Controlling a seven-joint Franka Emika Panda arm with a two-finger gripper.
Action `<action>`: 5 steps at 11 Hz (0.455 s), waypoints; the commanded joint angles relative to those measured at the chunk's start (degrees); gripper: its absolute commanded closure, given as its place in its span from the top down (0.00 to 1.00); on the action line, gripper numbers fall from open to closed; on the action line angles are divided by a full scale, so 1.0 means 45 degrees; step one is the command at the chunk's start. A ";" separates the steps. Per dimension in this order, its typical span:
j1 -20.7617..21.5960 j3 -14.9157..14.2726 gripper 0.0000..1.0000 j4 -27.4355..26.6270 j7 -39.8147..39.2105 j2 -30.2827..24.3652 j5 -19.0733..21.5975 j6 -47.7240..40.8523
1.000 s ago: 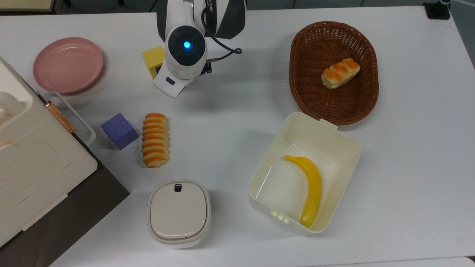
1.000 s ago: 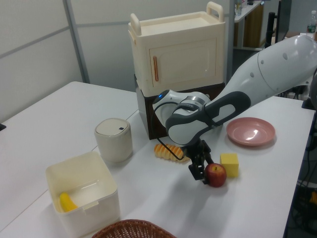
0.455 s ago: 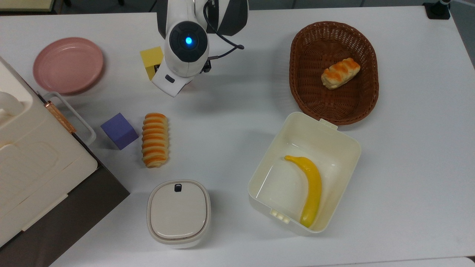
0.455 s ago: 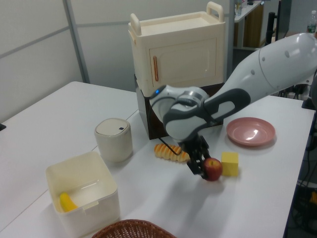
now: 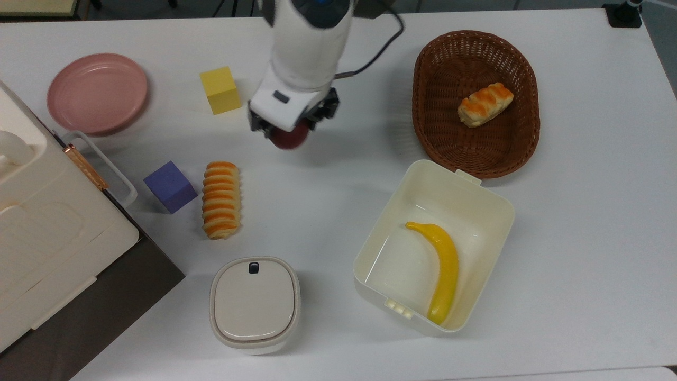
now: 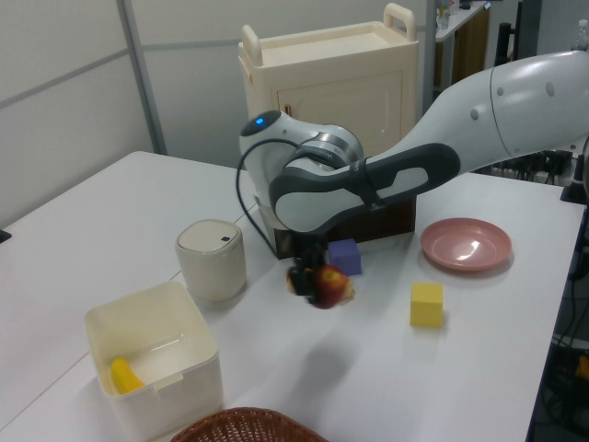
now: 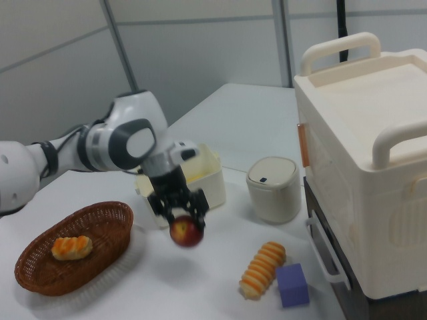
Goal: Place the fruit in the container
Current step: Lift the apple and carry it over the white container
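Right view, gripper [image 7: 178,212] clamps apple [image 7: 186,231] aloft, no legible writing

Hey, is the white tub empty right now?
No. The tub holds a banana; the apple is outside it, in the gripper.

The arm reaches in from 12 o'clock in the top view, wrist bent down. Its gripper [image 7: 179,212] hangs above the table, fingers clamped on the apple [image 7: 187,231].

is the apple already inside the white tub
No, the apple hangs in the air, clamped in the gripper, while the tub holds only a banana.
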 commanded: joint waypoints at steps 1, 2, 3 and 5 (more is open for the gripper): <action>0.1028 -0.0101 0.66 0.0362 0.1229 -0.0113 0.0053 0.2778; 0.1224 -0.0081 0.66 0.0498 0.1464 -0.0113 0.0053 0.3891; 0.1419 -0.0101 0.66 0.0519 0.1930 -0.0132 0.0015 0.4714; 0.1908 -0.0101 0.66 0.0907 0.3023 -0.0036 -0.0045 0.6006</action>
